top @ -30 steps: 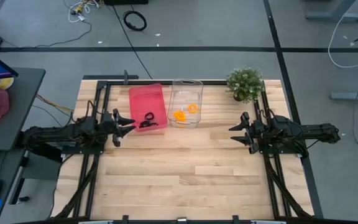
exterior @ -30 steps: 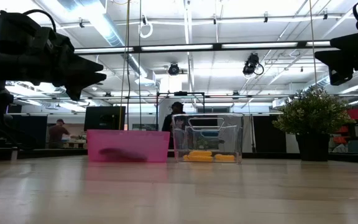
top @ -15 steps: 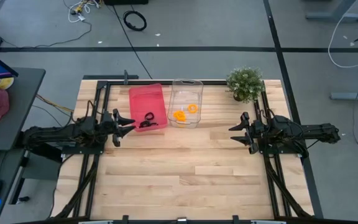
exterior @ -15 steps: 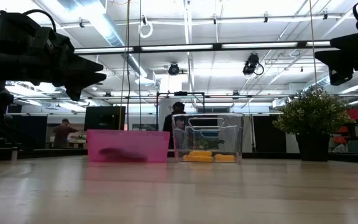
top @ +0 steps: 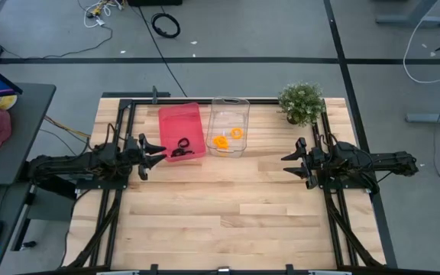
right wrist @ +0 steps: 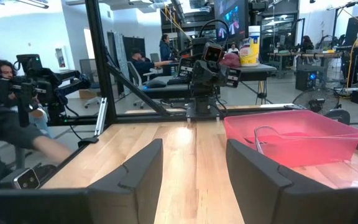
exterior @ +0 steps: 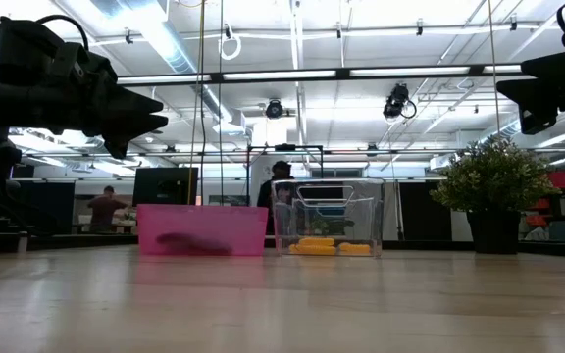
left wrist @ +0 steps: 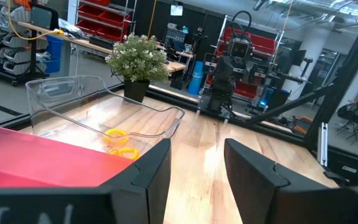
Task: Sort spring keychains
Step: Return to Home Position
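Left pincer (top: 153, 152) is hovering parted and empty just left of the red bin (top: 178, 118) holding the black spring keychains (top: 182, 147), while right pincer (top: 292, 163), likewise parted, is idling farther right of the clear bin (top: 239, 114) with orange keychains (top: 221, 141).

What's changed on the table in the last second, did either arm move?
Nothing on the table moved. The left gripper and right gripper stay open and empty at their sides; black keychains lie in the red bin, orange keychains in the clear bin. Only a person far behind the table stepped slightly rightward in the low view.
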